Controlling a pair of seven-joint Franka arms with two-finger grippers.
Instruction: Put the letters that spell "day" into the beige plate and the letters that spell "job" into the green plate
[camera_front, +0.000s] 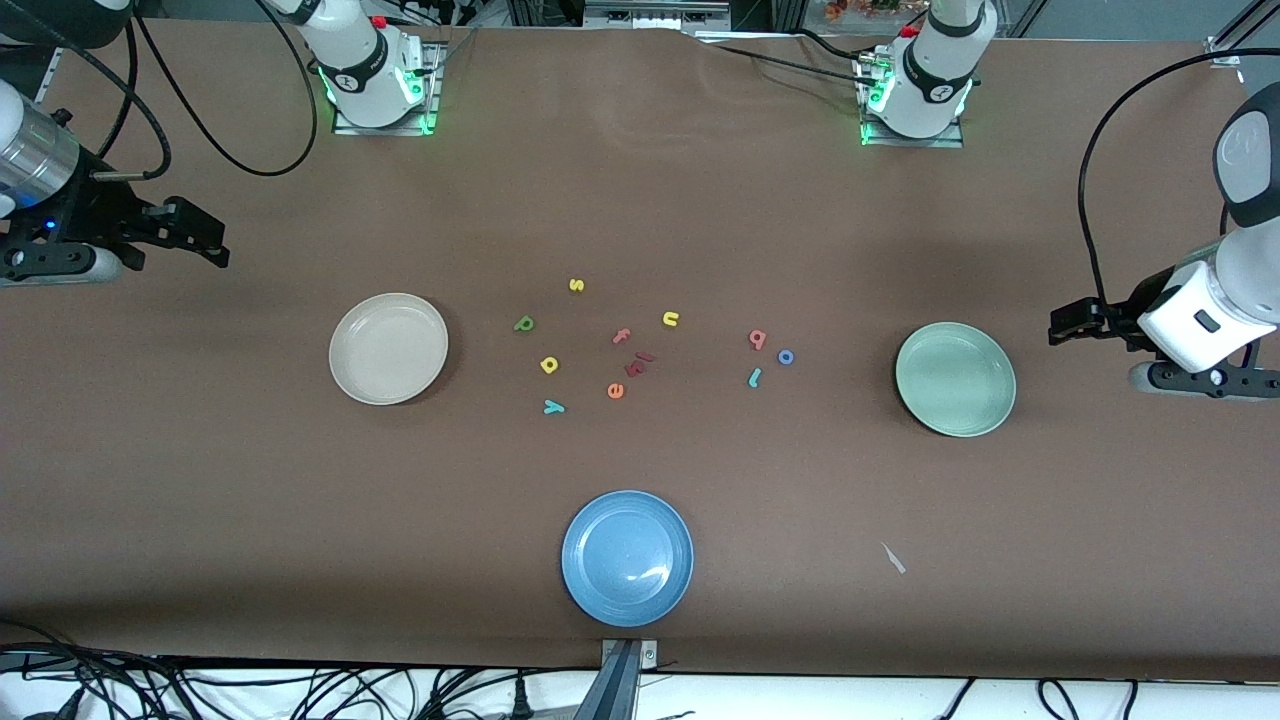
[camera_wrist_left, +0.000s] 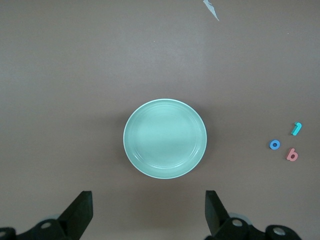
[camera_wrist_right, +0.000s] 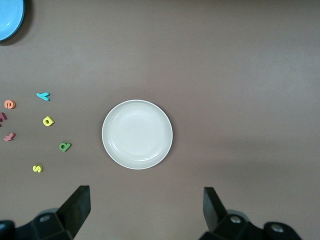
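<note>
The beige plate (camera_wrist_right: 137, 134) lies empty just ahead of the right gripper's (camera_wrist_right: 145, 212) wide-open, empty fingers (camera_wrist_right: 77, 205). The green plate (camera_wrist_left: 165, 138) lies the same way before the left gripper (camera_wrist_left: 147, 212), also wide open and holding nothing. Both grippers are cut off at the frame edge. All the letters lie between the plates: d (camera_front: 523, 323), a (camera_front: 549, 364), y (camera_front: 553, 406), then b (camera_front: 758, 339), o (camera_front: 786, 356), j (camera_front: 755, 377).

The scene is lit evenly and brightly from above, and the brown table (camera_front: 300, 520) is rendered without harsh contrast. A white glare patch is seen on the blue plate (camera_front: 627, 558). Soft, short shadows are cast beside the beige plate (camera_front: 388, 348) and the green plate (camera_front: 955, 379). Green glow is given off at both arm bases. In both wrist views the plates ahead of the claws are shown sharply, while the fingertips at the frame edge are rendered dark and slightly soft.
</note>
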